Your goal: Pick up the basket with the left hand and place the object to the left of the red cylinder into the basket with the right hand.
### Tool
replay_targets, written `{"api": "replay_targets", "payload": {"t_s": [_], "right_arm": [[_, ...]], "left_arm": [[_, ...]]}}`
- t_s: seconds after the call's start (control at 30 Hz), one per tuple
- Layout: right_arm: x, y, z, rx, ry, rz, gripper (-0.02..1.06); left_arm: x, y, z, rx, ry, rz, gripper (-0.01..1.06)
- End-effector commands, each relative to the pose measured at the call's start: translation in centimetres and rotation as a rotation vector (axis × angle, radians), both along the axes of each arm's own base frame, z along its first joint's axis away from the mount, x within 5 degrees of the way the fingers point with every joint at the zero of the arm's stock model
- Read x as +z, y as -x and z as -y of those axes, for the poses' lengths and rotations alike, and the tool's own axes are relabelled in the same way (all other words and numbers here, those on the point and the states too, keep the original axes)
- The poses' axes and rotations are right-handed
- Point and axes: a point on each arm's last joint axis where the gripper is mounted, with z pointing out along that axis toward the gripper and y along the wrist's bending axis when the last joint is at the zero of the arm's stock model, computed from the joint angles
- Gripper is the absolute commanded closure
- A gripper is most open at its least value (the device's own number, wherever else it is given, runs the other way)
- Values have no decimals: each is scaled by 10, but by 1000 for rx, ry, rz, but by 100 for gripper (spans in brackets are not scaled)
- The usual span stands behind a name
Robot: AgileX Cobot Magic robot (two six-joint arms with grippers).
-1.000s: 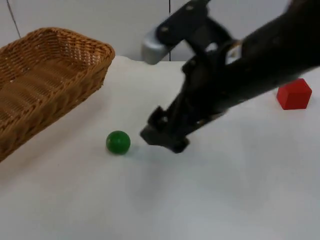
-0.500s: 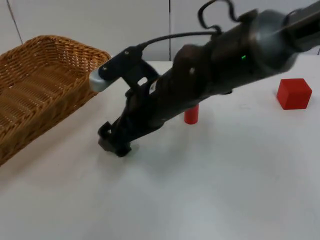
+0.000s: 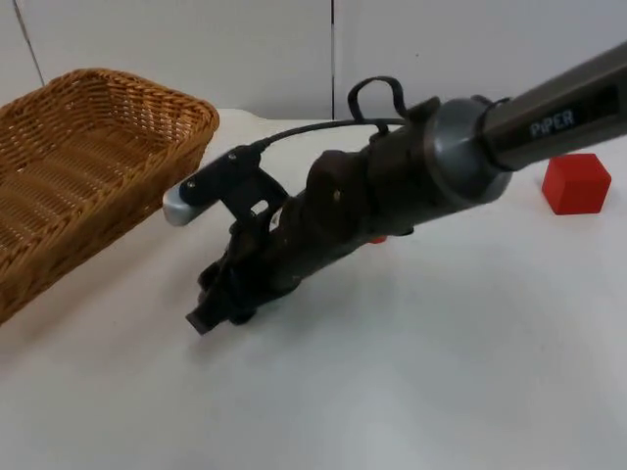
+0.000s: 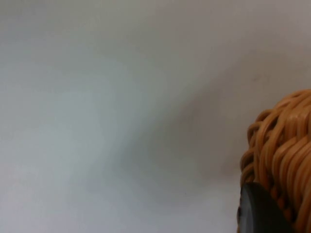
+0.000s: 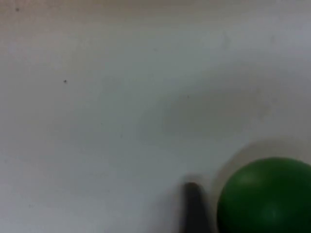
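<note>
The right pincer (image 3: 204, 315) has dropped lower onto the tabletop (image 3: 411, 392) since a moment ago, one fingertip beside the green ball (image 5: 266, 196); its grip cannot be told. The basket (image 3: 88, 166) sits unmoved, left pincer at its rim.

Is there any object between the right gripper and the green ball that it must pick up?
Nothing visible stands between them. In the right wrist view the green ball lies on the white table right beside the black fingertip, with no other object in the gap. The right gripper is down at the table, beside the green ball.
</note>
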Motion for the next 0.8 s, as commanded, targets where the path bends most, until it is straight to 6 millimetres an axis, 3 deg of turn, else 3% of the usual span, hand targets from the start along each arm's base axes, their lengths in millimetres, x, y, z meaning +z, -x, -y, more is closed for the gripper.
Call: {"api": "replay_targets", "payload": {"t_s": [0.0, 0.07, 0.1, 0.27, 0.3, 0.43, 0.47, 0.57, 0.77], "right_arm": [[14, 0, -5, 13, -17, 23, 76], [31, 2, -5, 24, -23, 17, 104], [31, 2, -5, 24, -23, 17, 104], [95, 19, 4, 115, 34, -76, 105], [95, 19, 4, 115, 34, -76, 105], [154, 37, 24, 116, 118, -117, 105], [154, 37, 24, 116, 118, -117, 105], [193, 51, 41, 128, 163, -137, 105], [213, 57, 46, 129, 140, -110, 105]], "left_arm": [[2, -1, 0, 21, 27, 15, 105], [2, 0, 2, 8, 35, 12, 105], [2, 0, 2, 8, 35, 12, 105], [2, 0, 2, -2, 39, 8, 105], [2, 0, 2, -2, 39, 8, 105], [2, 1, 2, -11, 32, 3, 105], [2, 1, 2, -11, 32, 3, 105], [2, 1, 2, -11, 32, 3, 105], [2, 1, 3, -21, 35, 2, 105]]}}
